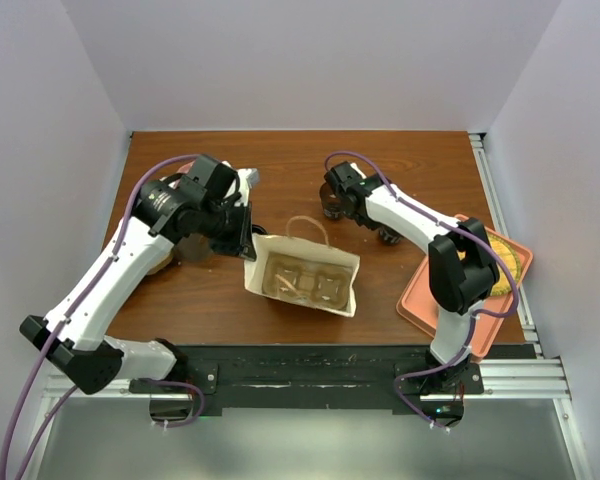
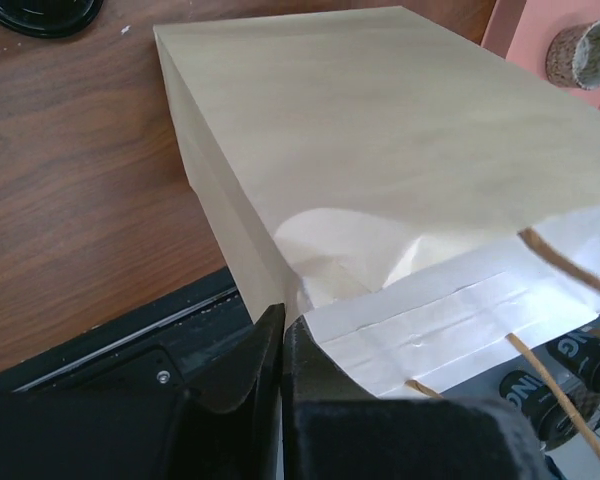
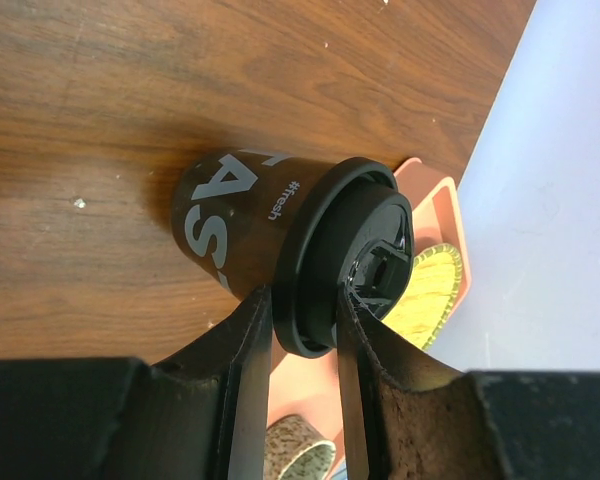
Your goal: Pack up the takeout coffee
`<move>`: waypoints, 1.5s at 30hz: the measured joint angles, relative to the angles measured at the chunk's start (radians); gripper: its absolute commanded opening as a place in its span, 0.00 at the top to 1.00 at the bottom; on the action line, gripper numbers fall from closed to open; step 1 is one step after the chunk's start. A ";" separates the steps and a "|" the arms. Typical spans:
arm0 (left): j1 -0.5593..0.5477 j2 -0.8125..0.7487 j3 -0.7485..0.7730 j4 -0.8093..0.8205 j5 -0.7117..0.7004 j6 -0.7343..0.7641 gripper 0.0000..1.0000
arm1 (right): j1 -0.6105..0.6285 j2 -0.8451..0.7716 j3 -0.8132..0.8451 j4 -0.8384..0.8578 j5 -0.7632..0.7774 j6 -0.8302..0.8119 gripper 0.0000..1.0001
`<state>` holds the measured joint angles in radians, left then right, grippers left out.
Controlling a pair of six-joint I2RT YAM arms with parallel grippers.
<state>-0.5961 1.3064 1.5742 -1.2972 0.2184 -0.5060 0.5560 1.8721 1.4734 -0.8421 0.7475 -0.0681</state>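
The takeout coffee (image 3: 242, 222) is a short dark brown cup with white lettering and a black lid. My right gripper (image 3: 302, 310) is shut on the lid's rim, one finger on each side. The cup's base is at the wooden table; I cannot tell whether it rests on it. From above, the coffee (image 1: 331, 210) sits at the back centre, mostly hidden under my right gripper (image 1: 334, 203). The paper bag (image 1: 302, 275) stands mid-table, its mouth open upward, a cardboard cup carrier inside. My left gripper (image 2: 282, 335) is shut on the bag's (image 2: 380, 150) rim corner.
A salmon tray (image 1: 427, 300) at the right holds a yellow round item (image 1: 510, 262) and a speckled cup (image 2: 583, 52). A flat black disc (image 2: 40, 12) lies on the table. A dark object (image 1: 389, 237) sits under my right arm. Walls enclose three sides.
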 measured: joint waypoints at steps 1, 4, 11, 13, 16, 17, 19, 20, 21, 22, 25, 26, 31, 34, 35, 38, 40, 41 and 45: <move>0.000 0.008 0.007 0.003 0.000 -0.008 0.88 | 0.000 0.000 0.003 -0.005 -0.004 0.009 0.66; 0.000 0.024 0.019 0.018 0.001 -0.021 0.81 | -0.001 0.000 0.020 -0.019 -0.025 0.033 0.62; 0.000 0.060 0.062 0.035 -0.008 -0.035 0.62 | 0.000 0.000 0.079 -0.062 -0.181 0.077 0.48; 0.000 0.069 0.075 0.044 -0.012 -0.034 0.57 | 0.000 0.000 0.101 -0.074 -0.219 0.087 0.47; 0.000 0.078 0.090 0.056 -0.017 -0.034 0.52 | -0.002 0.000 0.127 -0.084 -0.264 0.103 0.46; 0.000 0.079 0.093 0.058 -0.019 -0.034 0.51 | -0.004 0.000 0.133 -0.089 -0.276 0.109 0.45; 0.000 0.079 0.100 0.059 -0.024 -0.034 0.48 | -0.014 -0.001 0.146 -0.098 -0.297 0.126 0.42; 0.000 0.079 0.104 0.060 -0.027 -0.034 0.46 | -0.022 -0.001 0.156 -0.106 -0.304 0.137 0.41; 0.000 0.079 0.106 0.061 -0.031 -0.034 0.43 | -0.035 -0.002 0.168 -0.114 -0.314 0.146 0.40; 0.000 0.079 0.108 0.061 -0.032 -0.034 0.42 | -0.055 -0.003 0.181 -0.122 -0.325 0.154 0.35; 0.000 0.079 0.109 0.060 -0.033 -0.033 0.33 | -0.131 -0.021 0.201 -0.135 -0.356 0.172 0.18; 0.000 0.079 0.109 0.060 -0.034 -0.033 0.32 | -0.162 -0.033 0.201 -0.139 -0.373 0.174 0.17; 0.000 0.063 0.109 0.041 -0.061 -0.031 0.26 | -0.290 -0.087 0.201 -0.146 -0.448 0.175 0.17; 0.000 0.045 0.109 0.028 -0.082 -0.027 0.21 | -0.332 -0.092 0.202 -0.149 -0.485 0.172 0.17; 0.000 0.041 0.109 0.025 -0.088 -0.025 0.20 | -0.337 -0.090 0.202 -0.152 -0.496 0.170 0.17; 0.000 0.035 0.109 0.019 -0.093 -0.021 0.10 | -0.346 -0.090 0.202 -0.166 -0.531 0.166 0.18; 0.000 0.034 0.109 0.016 -0.093 -0.022 0.10 | -0.347 -0.089 0.202 -0.171 -0.552 0.162 0.17; 0.000 0.034 0.109 0.014 -0.093 -0.021 0.10 | -0.347 -0.089 0.202 -0.171 -0.562 0.161 0.17; 0.000 0.035 0.109 0.014 -0.093 -0.007 0.10 | -0.347 -0.089 0.188 -0.162 -0.588 0.154 0.17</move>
<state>-0.5957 1.3411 1.6829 -1.2835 0.1253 -0.5133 0.2089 1.7828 1.6619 -1.0042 0.1596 0.0856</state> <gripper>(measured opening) 0.899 0.829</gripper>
